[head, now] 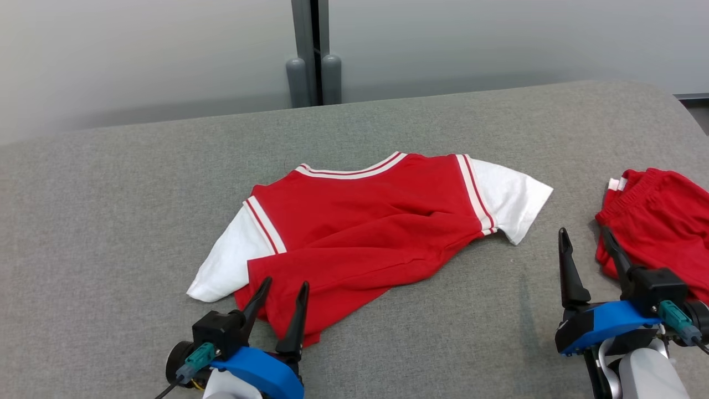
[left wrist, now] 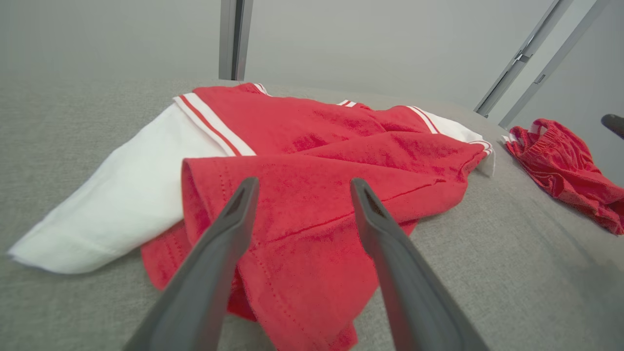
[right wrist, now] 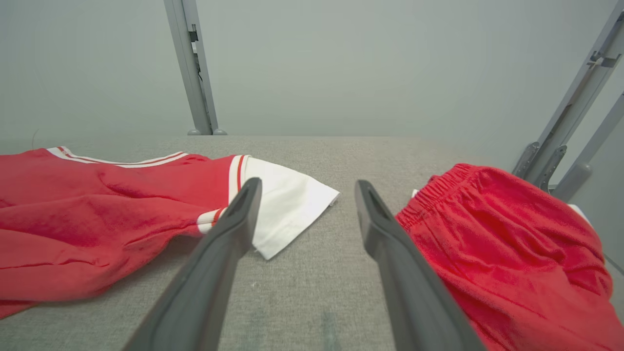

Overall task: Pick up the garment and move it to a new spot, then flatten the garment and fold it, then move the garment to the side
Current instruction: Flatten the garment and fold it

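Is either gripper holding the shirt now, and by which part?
Nothing is held. The left gripper is open at the lower hem of the shirt, pinching no cloth; the right gripper is open between the shirt and the red shorts.

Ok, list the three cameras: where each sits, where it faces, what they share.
Head: looks forward and down at the red-and-white shirt; left gripper and right gripper show below, open.
Left wrist: looks along its fingers at the shirt's hem.
Right wrist: looks along its fingers between shirt sleeve and red shorts.
Shared: all three show shirt and shorts.
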Available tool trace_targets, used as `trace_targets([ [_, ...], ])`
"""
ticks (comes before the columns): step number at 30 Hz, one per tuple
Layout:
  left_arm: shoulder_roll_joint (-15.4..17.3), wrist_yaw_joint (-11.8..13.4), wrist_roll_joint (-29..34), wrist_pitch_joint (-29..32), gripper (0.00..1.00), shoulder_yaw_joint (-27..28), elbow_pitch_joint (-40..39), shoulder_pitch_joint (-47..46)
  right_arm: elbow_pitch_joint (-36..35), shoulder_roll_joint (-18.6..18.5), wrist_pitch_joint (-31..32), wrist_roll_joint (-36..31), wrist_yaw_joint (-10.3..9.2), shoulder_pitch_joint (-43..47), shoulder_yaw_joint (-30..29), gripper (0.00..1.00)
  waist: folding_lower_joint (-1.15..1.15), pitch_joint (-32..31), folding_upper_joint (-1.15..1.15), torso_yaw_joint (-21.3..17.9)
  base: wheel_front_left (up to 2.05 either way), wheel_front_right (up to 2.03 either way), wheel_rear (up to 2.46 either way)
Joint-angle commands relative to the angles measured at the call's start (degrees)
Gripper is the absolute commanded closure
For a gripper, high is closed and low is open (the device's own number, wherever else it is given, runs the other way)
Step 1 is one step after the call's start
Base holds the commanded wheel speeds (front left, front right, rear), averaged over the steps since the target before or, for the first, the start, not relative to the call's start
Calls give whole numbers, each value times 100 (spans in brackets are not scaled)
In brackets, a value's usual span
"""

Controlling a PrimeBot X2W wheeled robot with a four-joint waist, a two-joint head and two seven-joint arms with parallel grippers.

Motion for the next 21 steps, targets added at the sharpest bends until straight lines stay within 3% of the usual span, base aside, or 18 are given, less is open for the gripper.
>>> trace_targets([
  [1, 71, -8, -51, -28, 0, -17, 48, -104, -35, -15, -20, 55, 1, 79, 7, 0, 0, -32, 0, -62, 0, 0, 0],
  [10, 75, 83, 308, -27, 0, 392, 145, 71, -133, -14, -20, 107, 2, 144, 7, 0, 0, -40, 0, -37, 0, 0, 0],
  [21, -52, -20, 58, -27, 0, 155, 385, 62, -88, -15, -20, 186, 1, -40, 240, 0, 0, -65, 0, -58, 0, 0, 0],
])
